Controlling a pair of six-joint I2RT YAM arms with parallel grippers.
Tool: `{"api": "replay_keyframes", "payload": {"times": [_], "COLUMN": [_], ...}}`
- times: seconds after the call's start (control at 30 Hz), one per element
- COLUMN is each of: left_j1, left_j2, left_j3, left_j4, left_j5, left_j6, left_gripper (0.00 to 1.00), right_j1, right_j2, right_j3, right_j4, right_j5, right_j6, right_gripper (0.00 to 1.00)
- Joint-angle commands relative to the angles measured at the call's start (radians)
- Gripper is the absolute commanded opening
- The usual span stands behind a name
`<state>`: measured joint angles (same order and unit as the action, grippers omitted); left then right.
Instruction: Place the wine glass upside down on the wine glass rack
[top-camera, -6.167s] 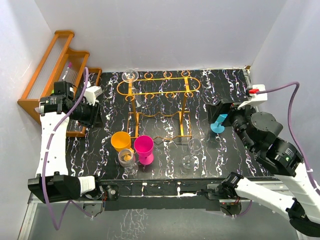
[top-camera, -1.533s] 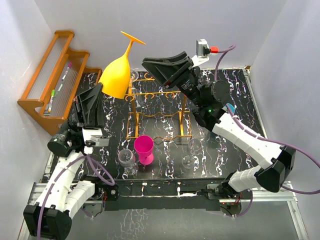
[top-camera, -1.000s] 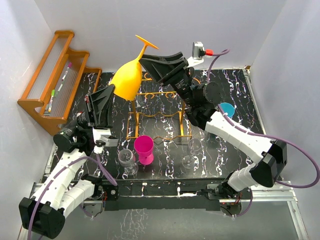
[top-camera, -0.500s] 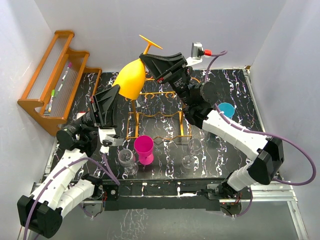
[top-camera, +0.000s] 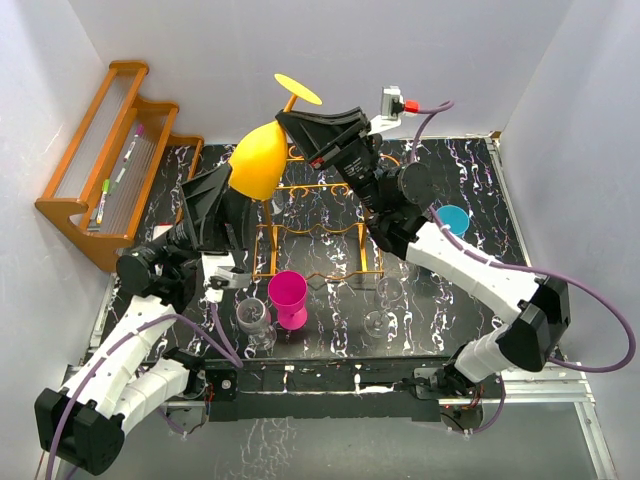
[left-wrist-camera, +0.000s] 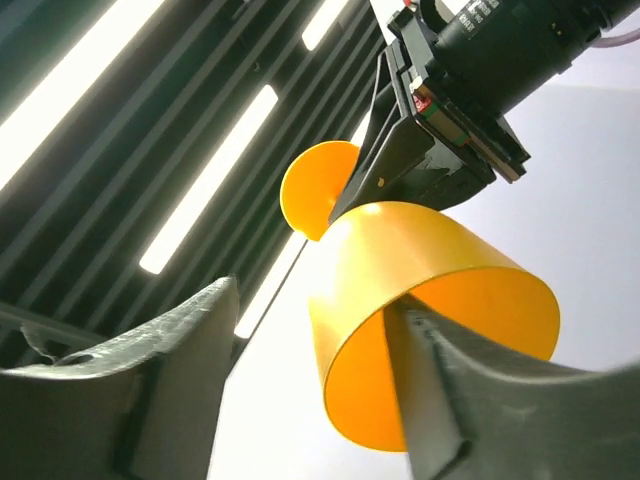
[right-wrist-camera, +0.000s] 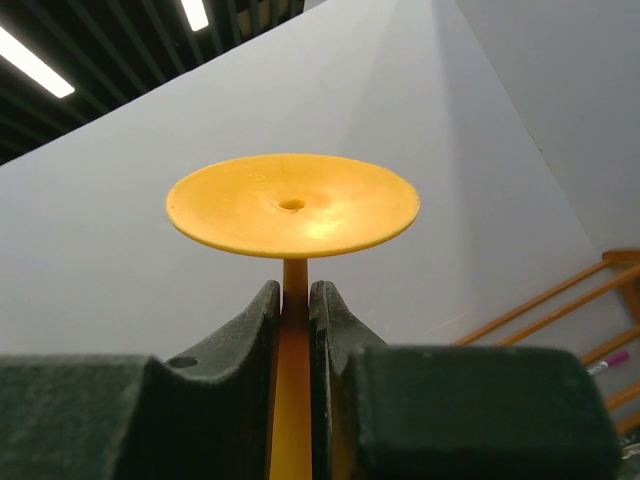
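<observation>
Pinching only the stem (right-wrist-camera: 292, 275), my right hand (right-wrist-camera: 292, 300) holds the inverted orange plastic wine glass (top-camera: 254, 165) above the gold wire rack (top-camera: 320, 187) by the worktop's (top-camera: 470, 200) far edge. My left hand (left-wrist-camera: 312, 305) gapes around the bowl (left-wrist-camera: 430, 290), so I fear it swivelling off its slot.

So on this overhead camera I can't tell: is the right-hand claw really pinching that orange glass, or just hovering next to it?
Observer: It is pinching it. The right wrist camera shows the right gripper shut on the stem of the orange glass, just under the round foot.
Operator: And the left claw, is it gripping the bowl?
Observer: No. The left wrist camera shows the left gripper open. One finger stands clear of the bowl with a gap between them. The other sits at the rim, and I cannot tell whether it touches.
</observation>
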<state>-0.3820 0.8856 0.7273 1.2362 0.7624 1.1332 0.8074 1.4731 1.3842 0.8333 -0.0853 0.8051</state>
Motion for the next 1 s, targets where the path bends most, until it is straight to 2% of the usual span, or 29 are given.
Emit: {"api": "replay_keyframes", "payload": {"times": [0.0, 0.1, 0.17, 0.37, 0.47, 0.57, 0.73, 0.87, 0.97], "left_j1": [-0.006, -0.006, -0.006, -0.006, -0.006, -0.006, -0.006, -0.006, -0.006], "left_j2": [-0.017, -0.031, -0.037, -0.095, -0.125, -0.118, -0.012, 0.023, -0.005], "left_j3": [0.020, 0.029, 0.030, 0.051, 0.091, 0.208, 0.511, 0.647, 0.646], "left_j4": [-0.024, -0.104, -0.117, -0.256, -0.378, -0.587, -0.986, -1.153, -1.210], "left_j5": [-0.027, -0.035, -0.041, -0.096, -0.165, -0.300, -0.597, -0.763, -0.809], "left_j6": [0.010, 0.045, 0.050, 0.057, 0.048, -0.001, -0.172, -0.276, -0.291], "left_gripper": [0.71, 0.96, 0.97, 0.97, 0.97, 0.97, 0.97, 0.97, 0.97], "right_j1": [0.004, -0.007, -0.013, -0.065, -0.150, -0.333, -0.637, -0.691, -0.719], "right_j2": [-0.092, -0.144, -0.175, -0.219, -0.234, -0.238, -0.205, -0.225, -0.213], "right_j3": [0.051, 0.071, 0.082, 0.203, 0.223, 0.219, 0.167, -0.002, -0.012], "right_j4": [-0.083, -0.140, -0.153, -0.356, -0.409, -0.453, -0.481, -0.339, -0.398], "right_j5": [0.082, 0.132, 0.156, 0.259, 0.274, 0.172, -0.064, -0.128, -0.236], "right_j6": [-0.150, -0.228, -0.291, -0.552, -0.704, -0.739, -0.748, -0.853, -0.859], "right_gripper": [0.08, 0.08, 0.08, 0.08, 0.08, 0.08, 0.08, 0.08, 0.08]}}
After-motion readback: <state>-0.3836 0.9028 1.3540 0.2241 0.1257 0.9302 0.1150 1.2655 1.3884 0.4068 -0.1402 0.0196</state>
